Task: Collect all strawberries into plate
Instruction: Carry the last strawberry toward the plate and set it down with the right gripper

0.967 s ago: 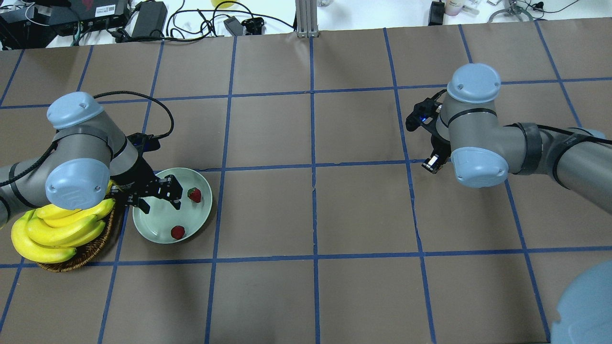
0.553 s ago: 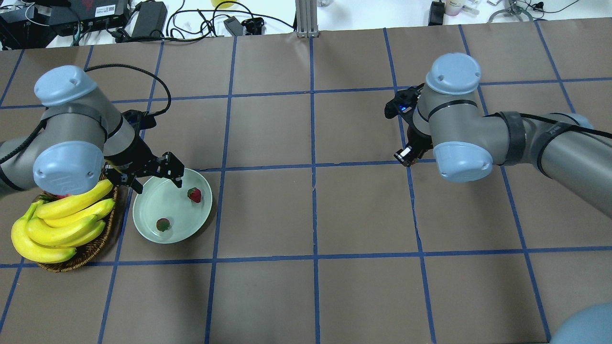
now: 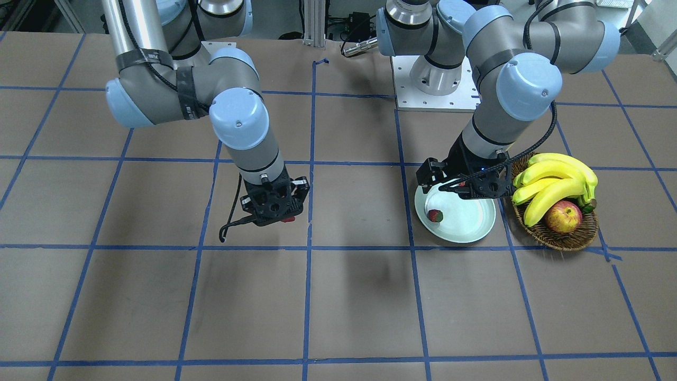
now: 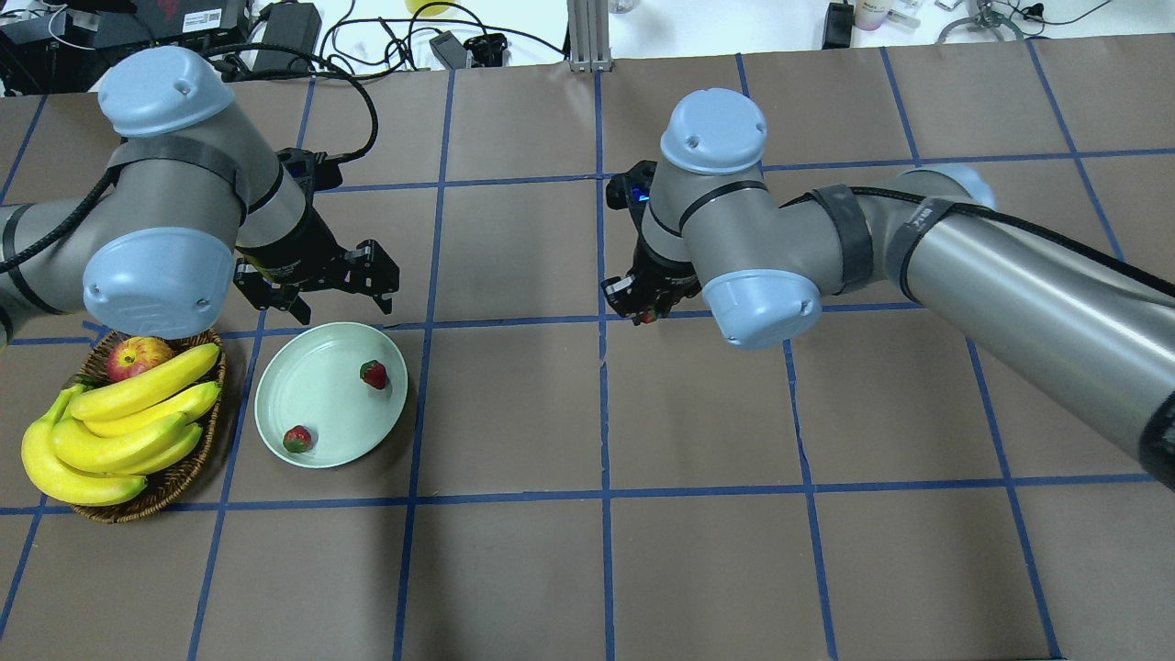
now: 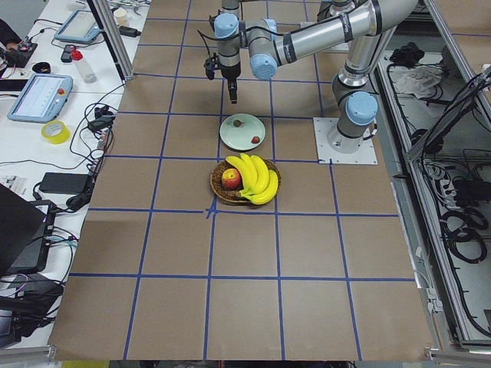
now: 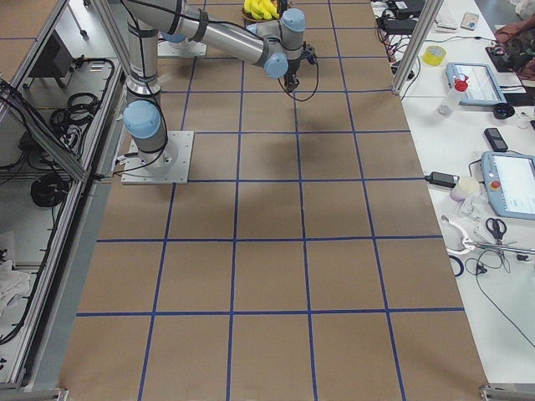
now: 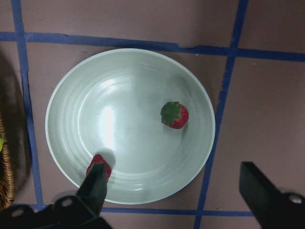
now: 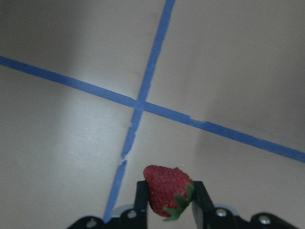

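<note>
Right claw [image 4: 643, 308] w/ strawberry [image 8: 167, 190] moved toward plate [image 4: 323, 404]

Small red strawberry [image 7: 104, 164] partly hidden behind a finger [image 7: 93, 188] of the left gripper [image 7: 171, 167], brown wicker basket [image 7: 5, 157] cropped at the edge

Bright even light, soft shadows on brown paper-covered tabletop [image 3: 344, 317], glare on glossy pale mint-green round plate [image 7: 107, 129], right-wrist view blurry

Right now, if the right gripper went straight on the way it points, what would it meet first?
Probably only the table, near a blue tape crossing; nothing else lies below the right gripper. The strawberry it holds would touch down first.
</note>
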Tool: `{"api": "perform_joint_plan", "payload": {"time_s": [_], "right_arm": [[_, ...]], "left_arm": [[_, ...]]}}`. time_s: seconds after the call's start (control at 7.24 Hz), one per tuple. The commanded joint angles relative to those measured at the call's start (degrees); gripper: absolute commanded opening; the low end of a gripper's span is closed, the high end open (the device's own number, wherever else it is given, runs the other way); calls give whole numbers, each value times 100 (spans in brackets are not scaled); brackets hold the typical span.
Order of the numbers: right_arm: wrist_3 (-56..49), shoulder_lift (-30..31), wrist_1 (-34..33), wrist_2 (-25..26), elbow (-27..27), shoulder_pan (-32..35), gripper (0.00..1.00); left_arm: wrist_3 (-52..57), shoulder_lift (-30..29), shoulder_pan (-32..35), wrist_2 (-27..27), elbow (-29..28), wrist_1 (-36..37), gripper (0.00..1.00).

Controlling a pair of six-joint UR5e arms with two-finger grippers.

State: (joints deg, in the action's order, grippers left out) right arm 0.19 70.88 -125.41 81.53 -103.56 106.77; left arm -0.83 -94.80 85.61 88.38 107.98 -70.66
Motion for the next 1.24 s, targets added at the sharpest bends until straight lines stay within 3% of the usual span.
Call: {"api": "perform_joint_plan", "payload": {"time_s": [0.0, 0.28, 0.69, 0.83, 1.11], "right_arm": [[735, -310, -316, -339, 73, 509, 0], [965, -618, -686, -348, 73, 783, 0], [1036, -829, -687, -559, 64, 863, 2], [1027, -847, -687, -559, 64, 871, 31], [1027, -847, -687, -550, 64, 863, 72]], "left_arm": [[-57, -13, 61, -5, 4, -9, 100], [-49, -74, 61, -13, 13, -9, 100], [4, -109, 53, -5, 30, -18, 100], [22, -118, 53, -5, 30, -18, 100], [-22, -127, 53, -5, 39, -27, 100]]}}
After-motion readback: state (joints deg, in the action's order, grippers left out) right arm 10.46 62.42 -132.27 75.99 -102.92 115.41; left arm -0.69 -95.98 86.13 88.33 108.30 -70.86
